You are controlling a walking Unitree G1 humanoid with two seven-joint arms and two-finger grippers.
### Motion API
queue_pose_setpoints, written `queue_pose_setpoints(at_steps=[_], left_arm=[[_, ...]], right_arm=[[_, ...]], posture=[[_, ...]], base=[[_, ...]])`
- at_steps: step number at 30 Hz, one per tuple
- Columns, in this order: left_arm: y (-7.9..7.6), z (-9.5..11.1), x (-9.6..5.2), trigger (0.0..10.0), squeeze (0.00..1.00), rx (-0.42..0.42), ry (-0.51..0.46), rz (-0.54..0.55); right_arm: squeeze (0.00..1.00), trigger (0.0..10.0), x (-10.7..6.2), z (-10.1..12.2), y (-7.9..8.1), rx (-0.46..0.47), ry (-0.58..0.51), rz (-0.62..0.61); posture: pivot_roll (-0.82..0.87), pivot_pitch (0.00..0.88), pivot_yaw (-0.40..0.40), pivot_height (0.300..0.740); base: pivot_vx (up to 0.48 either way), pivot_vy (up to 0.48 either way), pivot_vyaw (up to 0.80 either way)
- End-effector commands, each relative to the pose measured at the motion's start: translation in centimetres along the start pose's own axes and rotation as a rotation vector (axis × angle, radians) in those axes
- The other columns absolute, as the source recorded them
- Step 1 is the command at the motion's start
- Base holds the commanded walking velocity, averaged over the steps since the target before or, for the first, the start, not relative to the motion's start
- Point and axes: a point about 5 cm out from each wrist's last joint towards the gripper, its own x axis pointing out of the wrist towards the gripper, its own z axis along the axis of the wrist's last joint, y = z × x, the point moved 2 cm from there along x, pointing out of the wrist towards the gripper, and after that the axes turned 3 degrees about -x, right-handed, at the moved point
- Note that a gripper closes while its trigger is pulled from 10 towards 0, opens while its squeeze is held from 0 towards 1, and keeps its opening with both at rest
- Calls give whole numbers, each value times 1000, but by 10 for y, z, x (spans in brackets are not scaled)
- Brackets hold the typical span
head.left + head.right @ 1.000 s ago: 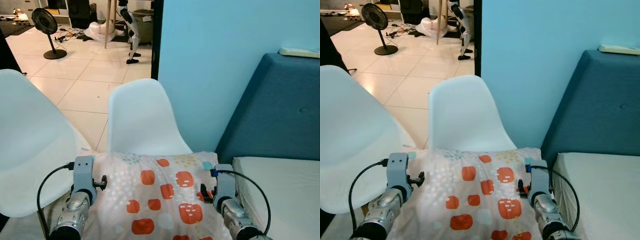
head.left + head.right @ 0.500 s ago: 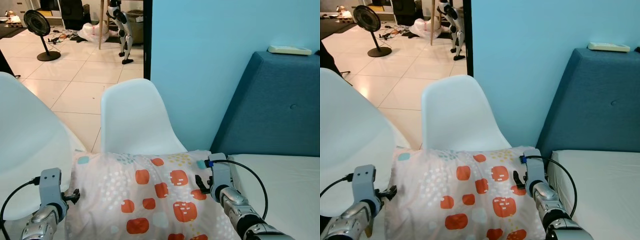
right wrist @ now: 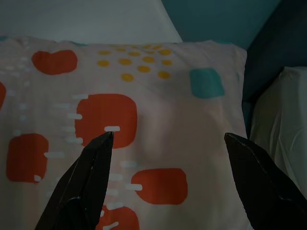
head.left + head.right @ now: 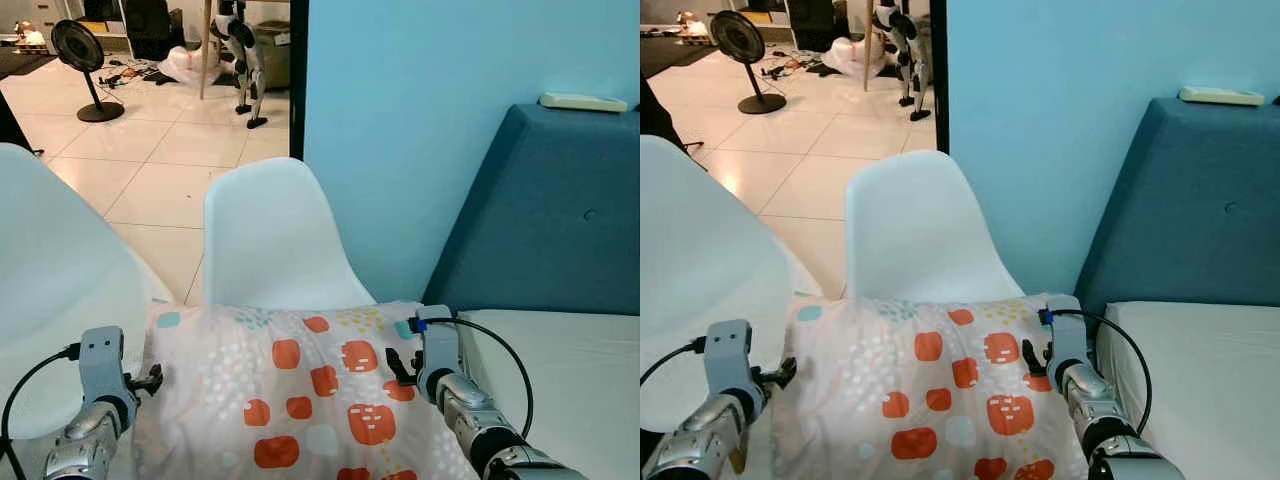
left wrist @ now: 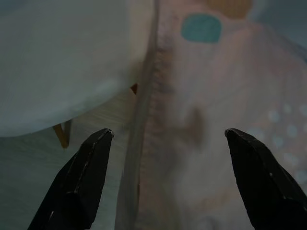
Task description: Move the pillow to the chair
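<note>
The pillow, pale pink with orange squares and small teal and yellow marks, lies over the seat of a white shell chair, just in front of its backrest. My left gripper is at the pillow's left edge. In the left wrist view its fingers stand open, with the pillow's seam between them. My right gripper rests against the pillow's right side near its top corner. The right wrist view has that gripper open wide over the patterned cloth, gripping nothing.
A second white chair stands close on my left. To the right are a dark blue upholstered headboard and a white mattress, with a light blue wall behind. Tiled floor, a fan and clutter lie beyond.
The camera has shifted a little. My left gripper has drawn back and outward from on top of the pillow to its left edge. The right gripper and the pillow stay about where they were.
</note>
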Motion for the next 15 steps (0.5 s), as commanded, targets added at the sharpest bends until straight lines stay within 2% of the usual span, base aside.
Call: queue_pose_setpoints(at_steps=[1,5,9,15], left_arm=[[-2,0,0,10000,0,-8,6,5],[-11,-1,1,10000,0,17,8,-25],[-12,-2,2,10000,0,17,15,-27],[-12,1,2,10000,0,47,16,-31]], right_arm=[[0,10000,-1,-3,0,5,5,2],[0,10000,-1,-4,2,14,3,3],[0,10000,-1,-4,1,13,-1,-1],[0,10000,-1,0,0,35,-26,-3]], posture=[[22,47,-32,675],[20,43,-29,655],[19,42,-28,630],[22,43,-31,630]], base=[[0,0,0],[0,0,0],[0,0,0],[0,0,0]])
